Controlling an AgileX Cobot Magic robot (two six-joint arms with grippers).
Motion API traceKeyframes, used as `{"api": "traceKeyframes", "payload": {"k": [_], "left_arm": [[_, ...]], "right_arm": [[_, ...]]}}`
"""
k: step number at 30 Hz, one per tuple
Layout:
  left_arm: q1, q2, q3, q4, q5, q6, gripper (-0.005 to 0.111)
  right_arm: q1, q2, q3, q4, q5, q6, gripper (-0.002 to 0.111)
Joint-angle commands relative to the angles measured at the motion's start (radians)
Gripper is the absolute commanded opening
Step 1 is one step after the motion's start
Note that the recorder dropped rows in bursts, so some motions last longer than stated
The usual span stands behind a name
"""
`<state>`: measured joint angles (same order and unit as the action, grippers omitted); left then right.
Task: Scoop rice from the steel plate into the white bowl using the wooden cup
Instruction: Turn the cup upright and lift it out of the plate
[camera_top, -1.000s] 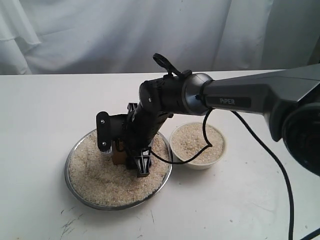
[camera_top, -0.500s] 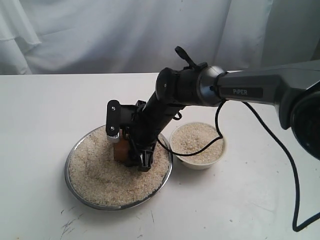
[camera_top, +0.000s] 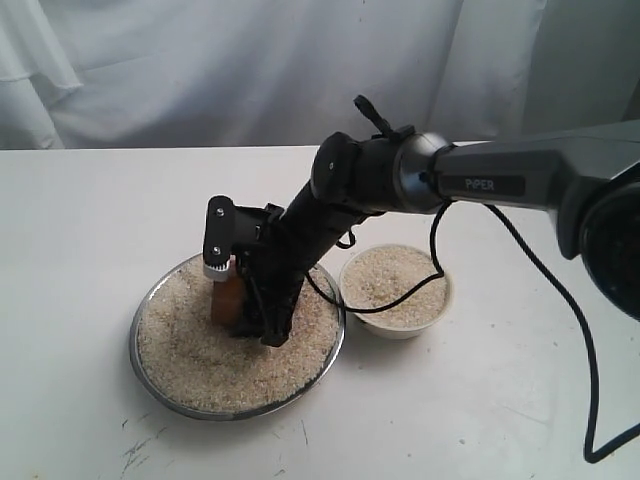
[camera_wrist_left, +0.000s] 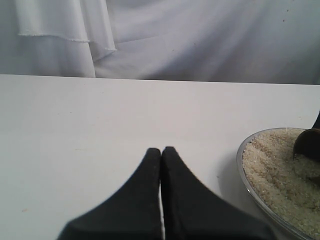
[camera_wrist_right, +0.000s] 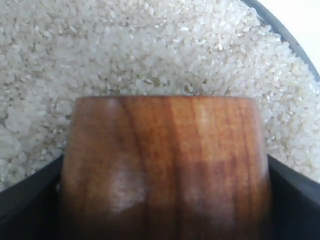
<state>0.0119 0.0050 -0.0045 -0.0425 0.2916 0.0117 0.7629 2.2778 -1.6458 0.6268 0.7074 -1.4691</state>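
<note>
Wooden cup gripped in the wide-spread right tool, down at the rice, just 12 o'clock of centre in the steel plate, white bowl at its 3 o'clock, left tool closed, empty, over the bench.

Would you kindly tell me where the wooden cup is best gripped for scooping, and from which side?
Grip the wooden cup across its rounded wall, about mid-height, coming from the end away from the rice, as the right end effector does now. It has no handle, so opposite sides of the barrel are the natural hold, and its far end likely stays free to dig in.
</note>
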Motion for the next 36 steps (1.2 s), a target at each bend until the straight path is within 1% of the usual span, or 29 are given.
{"api": "traceKeyframes", "payload": {"k": [1,5,9,13,18,22,36], "left_arm": [[-0.002,-0.005,0.005,-0.001,-0.006,-0.001,0.000],[-0.002,-0.005,0.005,-0.001,-0.006,-0.001,0.000],[-0.002,-0.005,0.005,-0.001,-0.006,-0.001,0.000],[-0.002,-0.005,0.005,-0.001,-0.006,-0.003,0.000],[-0.002,-0.005,0.005,-0.001,-0.006,-0.003,0.000],[-0.002,-0.005,0.005,-0.001,-0.006,-0.003,0.000],[-0.002,-0.005,0.005,-0.001,-0.006,-0.002,0.000]], "right_arm": [[-0.008,-0.004,0.002,0.044,0.016,-0.020,0.000],[-0.016,-0.004,0.002,0.094,0.049,-0.037,0.000],[-0.039,-0.004,0.002,0.168,0.111,-0.120,0.000],[-0.063,-0.004,0.002,0.196,0.135,-0.147,0.000],[-0.107,-0.006,0.002,0.334,0.230,-0.248,0.000],[-0.131,-0.014,0.002,0.396,0.266,-0.294,0.000],[-0.181,-0.167,0.002,0.362,0.326,-0.292,0.000]]}}
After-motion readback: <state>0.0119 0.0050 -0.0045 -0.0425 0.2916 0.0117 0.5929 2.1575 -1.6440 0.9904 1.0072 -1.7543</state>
